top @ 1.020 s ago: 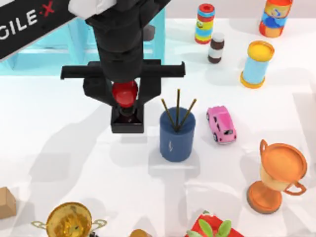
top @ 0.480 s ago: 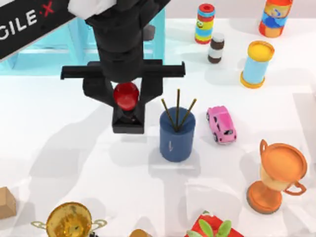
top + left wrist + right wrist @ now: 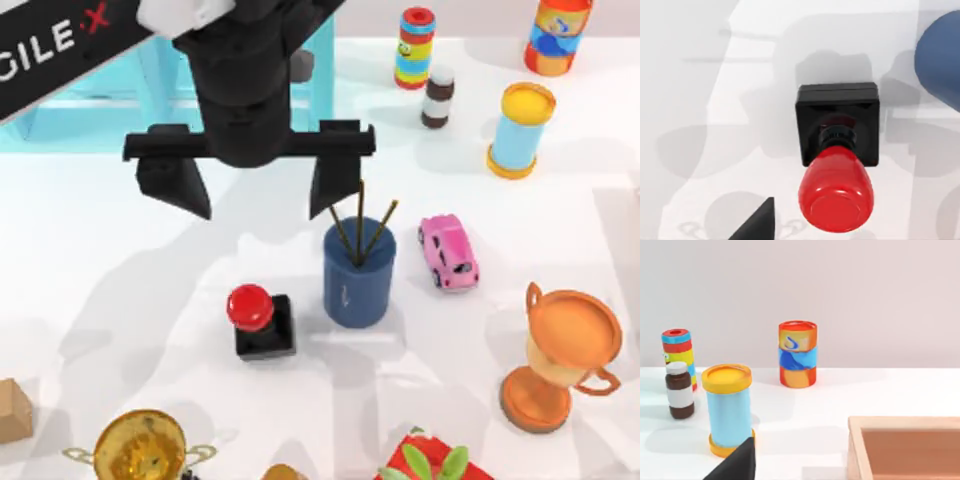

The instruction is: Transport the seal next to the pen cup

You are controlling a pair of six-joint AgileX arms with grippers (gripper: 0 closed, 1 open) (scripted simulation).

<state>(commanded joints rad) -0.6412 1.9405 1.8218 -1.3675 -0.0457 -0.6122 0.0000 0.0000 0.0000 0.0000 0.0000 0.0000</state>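
The seal [image 3: 262, 320], a red round knob on a black square base, stands upright on the white table just left of the pen cup [image 3: 358, 272], with a small gap between them. The pen cup is dark navy with three thin brown sticks. My left gripper [image 3: 260, 185] hangs open above and behind the seal, its two black fingers [image 3: 185, 188] spread wide and holding nothing. In the left wrist view the seal [image 3: 837, 155] lies directly below, with the pen cup [image 3: 941, 60] at the edge. My right arm is parked at the far right.
A pink toy car [image 3: 448, 252] sits right of the cup. An orange trophy [image 3: 560, 355] and a gold trophy [image 3: 140, 448] stand near the front. A light-blue cylinder with a yellow lid [image 3: 520, 130], a brown bottle [image 3: 437, 97] and colourful cans stand at the back. A wooden box [image 3: 905, 445] is at the right.
My left gripper has opened and let go of the seal. The seal now stands on the table beside the pen cup, and the fingers have spread.
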